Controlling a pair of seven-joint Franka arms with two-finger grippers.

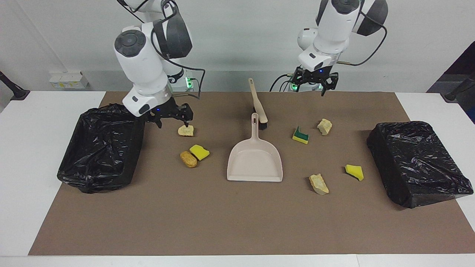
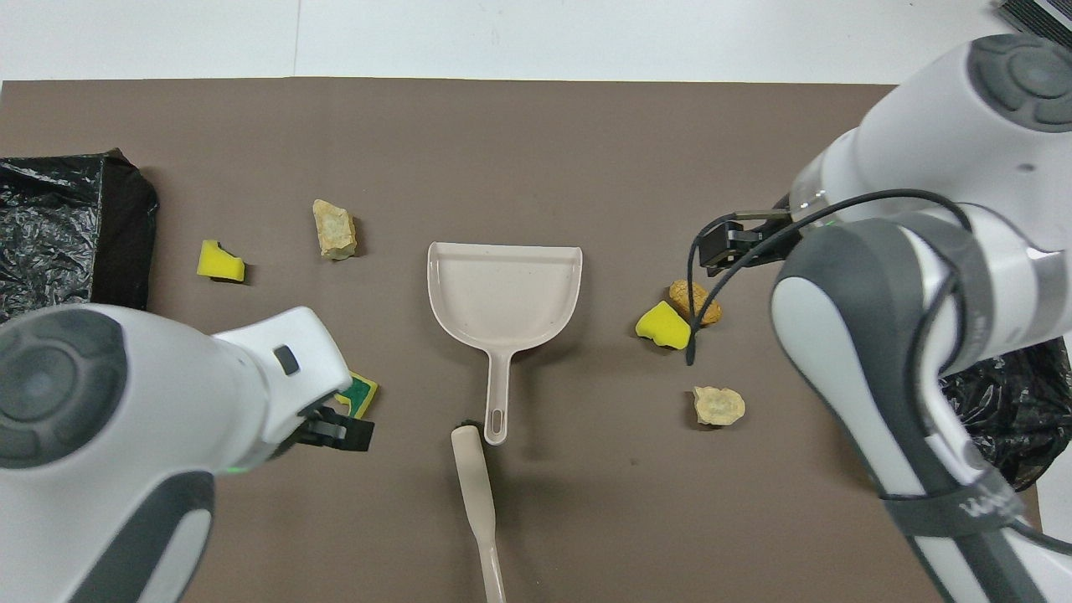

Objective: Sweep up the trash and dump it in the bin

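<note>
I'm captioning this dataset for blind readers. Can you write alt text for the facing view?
Two white robot arms, left gripper and right gripper both open and holding nothing, hang over a brown mat with a beige dustpan, a brush, seven scattered scraps and a black-lined bin at each end.
</note>
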